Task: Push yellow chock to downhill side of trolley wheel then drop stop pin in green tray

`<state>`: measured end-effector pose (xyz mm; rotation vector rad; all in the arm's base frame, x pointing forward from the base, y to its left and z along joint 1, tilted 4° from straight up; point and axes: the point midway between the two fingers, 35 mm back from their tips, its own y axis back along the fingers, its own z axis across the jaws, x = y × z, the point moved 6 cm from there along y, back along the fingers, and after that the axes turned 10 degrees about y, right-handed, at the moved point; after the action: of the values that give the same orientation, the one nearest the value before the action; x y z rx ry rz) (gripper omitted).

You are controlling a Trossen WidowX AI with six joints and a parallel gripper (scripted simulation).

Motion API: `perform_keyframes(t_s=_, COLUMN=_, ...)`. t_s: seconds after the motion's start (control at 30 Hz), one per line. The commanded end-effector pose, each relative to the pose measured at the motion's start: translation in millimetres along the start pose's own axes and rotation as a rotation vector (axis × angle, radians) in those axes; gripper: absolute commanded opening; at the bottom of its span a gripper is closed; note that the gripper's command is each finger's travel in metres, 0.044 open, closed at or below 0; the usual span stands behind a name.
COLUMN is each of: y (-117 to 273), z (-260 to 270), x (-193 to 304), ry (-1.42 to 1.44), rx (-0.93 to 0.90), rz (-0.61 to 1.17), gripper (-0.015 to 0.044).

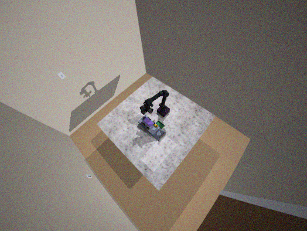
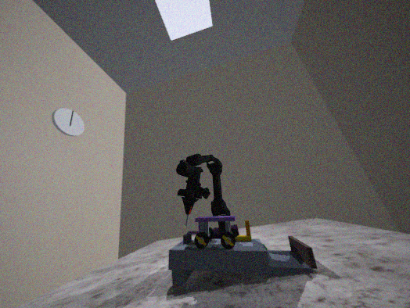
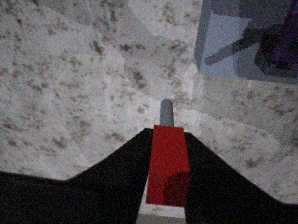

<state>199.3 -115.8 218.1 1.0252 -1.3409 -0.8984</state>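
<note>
My gripper (image 2: 189, 211) (image 3: 166, 138) is shut on the red head of the stop pin (image 2: 187, 220) (image 3: 169, 162). The pin's grey shaft points down, free in the air, beyond the ramp's uphill end. The trolley (image 1: 148, 121) (image 2: 214, 219), with a purple deck and black-and-yellow wheels, stands on the grey ramp (image 1: 158, 134) (image 2: 219, 258). The chock (image 1: 156, 125) (image 2: 248, 231) stands on the ramp by the trolley's downhill wheels, its handle upright. Whether it touches a wheel cannot be told. The green tray (image 1: 160, 124) lies beside the ramp on the arm's base side, mostly hidden in the exterior view.
A brown board (image 2: 302, 251) stands at the ramp's low end. The arm's base (image 1: 163, 111) is on the tray's side of the ramp. In the wrist view, the ramp's corner and part of the trolley (image 3: 289, 42) are at upper right.
</note>
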Motion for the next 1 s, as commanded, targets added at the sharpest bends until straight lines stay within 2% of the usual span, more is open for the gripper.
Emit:
perform_keyframes(t_s=0.0, y=-0.6, z=1.5, x=-5.2, ry=0.002, rx=0.000, rz=-0.003, gripper=0.0000)
perform_keyframes(t_s=0.97, y=15.9, z=-21.5, x=-98.7, ry=0.001, rx=0.002, rz=-0.013, gripper=0.0000)
